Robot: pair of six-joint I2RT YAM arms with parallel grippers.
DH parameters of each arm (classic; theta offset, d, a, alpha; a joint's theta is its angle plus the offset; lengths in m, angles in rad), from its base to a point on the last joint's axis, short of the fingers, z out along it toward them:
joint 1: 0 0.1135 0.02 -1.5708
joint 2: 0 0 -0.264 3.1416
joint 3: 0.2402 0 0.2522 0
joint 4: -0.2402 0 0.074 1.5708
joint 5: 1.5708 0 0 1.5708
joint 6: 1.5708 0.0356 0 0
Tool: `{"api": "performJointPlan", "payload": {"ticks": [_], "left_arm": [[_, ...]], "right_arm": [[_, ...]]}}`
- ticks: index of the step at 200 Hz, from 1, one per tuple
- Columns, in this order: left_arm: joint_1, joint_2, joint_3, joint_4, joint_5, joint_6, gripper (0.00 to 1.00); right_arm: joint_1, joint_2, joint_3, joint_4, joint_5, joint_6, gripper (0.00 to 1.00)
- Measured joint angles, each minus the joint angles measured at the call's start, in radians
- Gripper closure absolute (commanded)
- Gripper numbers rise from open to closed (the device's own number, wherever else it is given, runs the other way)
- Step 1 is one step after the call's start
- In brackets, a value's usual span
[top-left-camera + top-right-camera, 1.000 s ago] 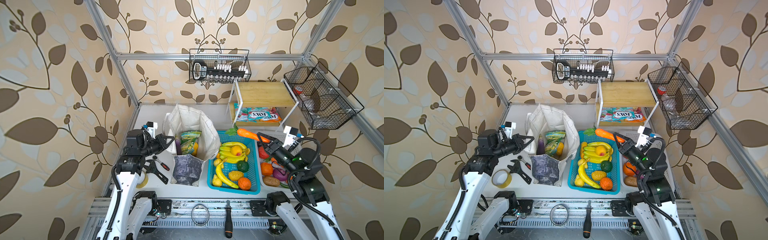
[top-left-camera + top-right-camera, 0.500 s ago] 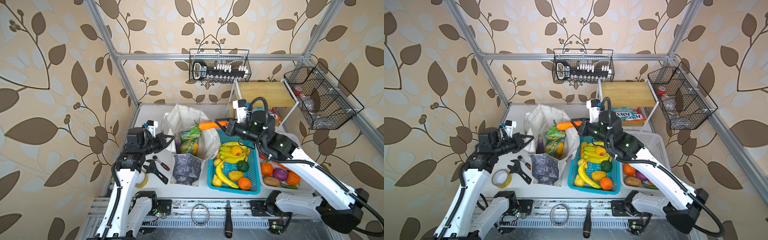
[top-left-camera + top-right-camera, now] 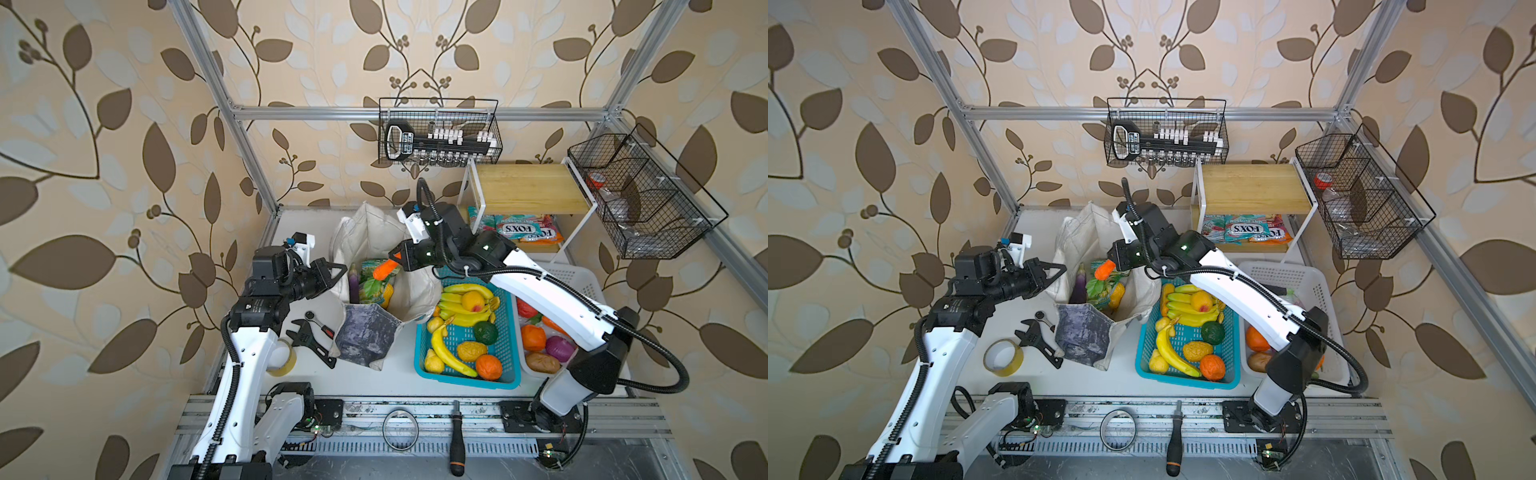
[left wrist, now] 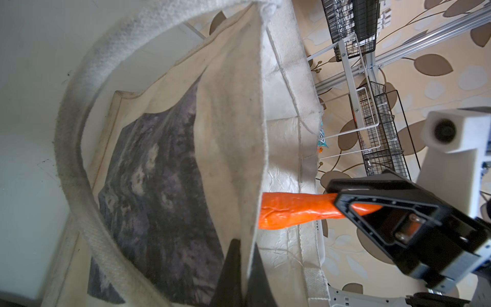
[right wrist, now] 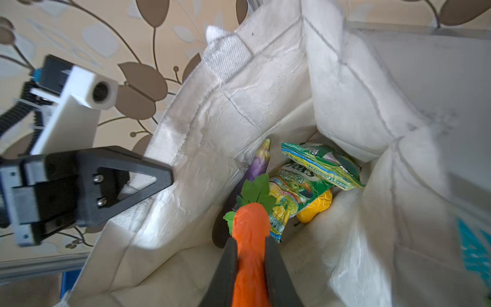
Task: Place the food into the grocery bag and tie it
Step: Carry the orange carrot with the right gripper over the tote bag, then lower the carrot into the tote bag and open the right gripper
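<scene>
Orange toy carrot with green top (image 3: pixel 384 269), clamped in right gripper (image 3: pixel 400 258), now hangs over off-white cloth tote (image 3: pixel 365 232), in from 3 o'clock; left gripper (image 3: pixel 340 269) pinches its rim; release likely next.

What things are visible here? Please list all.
grocery bag: one, off-white, centre-left, open
carrot: one, orange, above bag mouth
snack packets: two, green-yellow, inside bag
eggplant: one, purple, inside bag
blue basket: one, blue, right of bag
white basket: one, white, right of blue basket
FOX'S packets: several, teal-red, under wooden shelf
wrench: one, black, left of bag
tape roll: one, yellowish, near wrench
left tool: one, black, shut on bag edge
right tool: one, black, shut on carrot
</scene>
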Motion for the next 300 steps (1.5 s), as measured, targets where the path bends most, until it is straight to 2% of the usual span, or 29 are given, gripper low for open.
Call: {"api": "performJointPlan", "payload": {"ticks": [19,34,55,82,114,156,162,178,182,187,217,243,285,300], "left_arm": [[0.000,-0.004,-0.023,0.023,0.013,-0.021,1.00],[0.000,-0.004,-0.024,0.040,0.019,-0.044,1.00],[0.000,-0.005,-0.024,0.048,0.029,-0.067,1.00],[0.000,-0.005,-0.026,0.060,0.040,-0.092,1.00],[0.000,-0.008,-0.043,0.081,0.042,-0.109,1.00],[0.000,-0.022,-0.067,0.103,0.043,-0.125,1.00],[0.000,-0.022,-0.068,0.103,0.043,-0.125,1.00],[0.000,-0.022,-0.068,0.106,0.042,-0.125,1.00],[0.000,-0.022,-0.068,0.106,0.041,-0.125,1.00],[0.000,-0.022,-0.068,0.106,0.041,-0.125,1.00],[0.000,-0.024,-0.068,0.106,0.034,-0.139,1.00],[0.000,-0.037,-0.077,0.124,0.011,-0.201,1.00],[0.000,-0.077,-0.106,0.150,-0.040,-0.309,1.00],[0.000,-0.090,-0.106,0.138,-0.072,-0.326,1.00]], "right_arm": [[0.001,0.095,0.058,-0.037,-0.037,-0.021,0.90],[0.001,0.166,0.094,-0.061,-0.049,-0.032,0.85],[0.002,0.245,0.127,-0.089,-0.030,-0.037,0.83],[0.003,0.318,0.182,-0.105,0.025,-0.038,0.74],[0.009,0.332,0.204,-0.095,0.118,-0.029,0.53],[0.015,0.332,0.204,-0.043,0.178,-0.011,0.33],[0.016,0.332,0.204,-0.035,0.179,-0.009,0.24],[0.016,0.331,0.204,-0.018,0.178,0.000,0.14],[0.016,0.330,0.204,-0.013,0.178,-0.005,0.04],[0.016,0.328,0.204,-0.009,0.177,0.005,0.01],[0.016,0.297,0.204,-0.004,0.169,0.008,0.00],[0.022,0.239,0.190,0.011,0.169,0.011,0.00],[0.021,0.028,0.082,0.089,0.162,0.047,0.00],[0.018,-0.074,-0.005,0.138,0.166,0.058,0.00]]}}
